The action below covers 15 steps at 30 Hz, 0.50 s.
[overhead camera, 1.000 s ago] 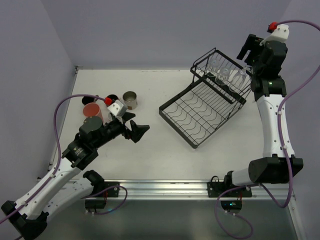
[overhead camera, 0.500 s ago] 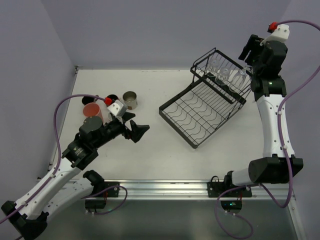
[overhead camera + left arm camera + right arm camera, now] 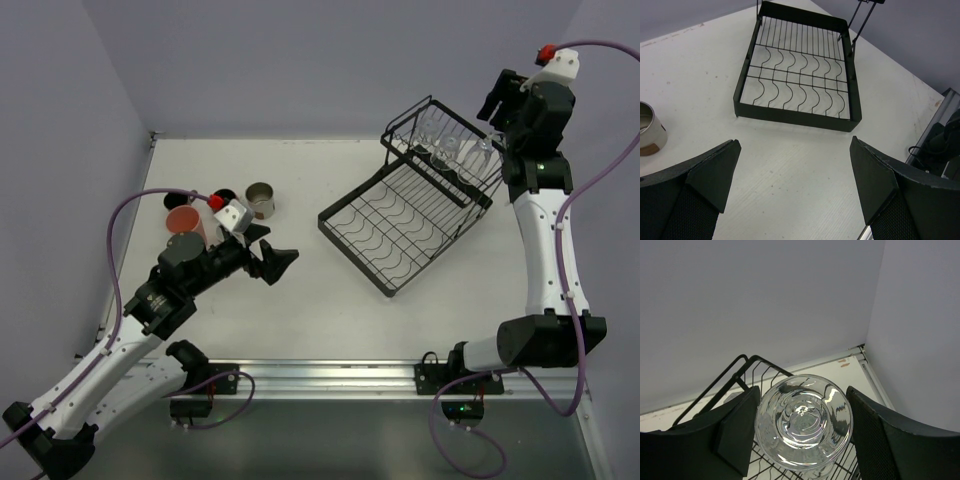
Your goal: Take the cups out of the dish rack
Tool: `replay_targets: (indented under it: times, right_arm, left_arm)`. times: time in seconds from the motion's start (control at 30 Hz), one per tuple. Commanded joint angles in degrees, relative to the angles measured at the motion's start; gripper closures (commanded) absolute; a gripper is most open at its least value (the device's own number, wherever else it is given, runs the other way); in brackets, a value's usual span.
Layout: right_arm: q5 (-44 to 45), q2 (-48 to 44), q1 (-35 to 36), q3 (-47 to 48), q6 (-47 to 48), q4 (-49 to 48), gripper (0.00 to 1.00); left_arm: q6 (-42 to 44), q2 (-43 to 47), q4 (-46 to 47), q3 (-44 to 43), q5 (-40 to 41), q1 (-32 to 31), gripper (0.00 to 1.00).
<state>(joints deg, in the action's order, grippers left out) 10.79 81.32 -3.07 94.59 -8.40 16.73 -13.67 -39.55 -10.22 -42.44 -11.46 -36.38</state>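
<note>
The black wire dish rack (image 3: 400,240) lies at the table's right, its raised basket at the far end. Clear glasses (image 3: 443,152) stand in that basket. My right gripper (image 3: 492,128) is at the basket's right end, and in the right wrist view its fingers (image 3: 737,427) press both sides of an upturned clear glass (image 3: 804,421) above the rack's wires (image 3: 747,360). My left gripper (image 3: 280,262) hovers open over bare table left of the rack (image 3: 795,114), nothing between its fingers (image 3: 715,170). The rack's flat tray holds no cups.
At the left of the table stand an orange-red cup (image 3: 184,222), a dark mug (image 3: 225,196) and a silver-grey metal cup (image 3: 261,199), the last also at the left wrist view's edge (image 3: 649,135). Purple walls close in the back and sides.
The right gripper's fingers have closed in on the clear glass. The left arm has not moved.
</note>
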Motion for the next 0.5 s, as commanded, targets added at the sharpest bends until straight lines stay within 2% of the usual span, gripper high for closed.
replay_targets:
  times: [0.0,0.13,0.47]
  right_arm:
    - [-1.2,-3.6,-0.4,0.2,-1.0,-3.8,0.68]
    - [-1.3,-5.7,-0.4,-0.6,-1.3,-6.3,0.75]
    - [-2.3,-6.4,-0.3,0.4,-2.2,-6.5,0.73]
  left_arm:
    - [1.4,-0.2,1.3,-1.4,0.1,0.4,0.00]
    - [1.4,-0.4,1.4,-1.5,-0.1,0.3,0.00]
    - [1.1,-0.7,1.5,-1.5,-0.3,0.4,0.00]
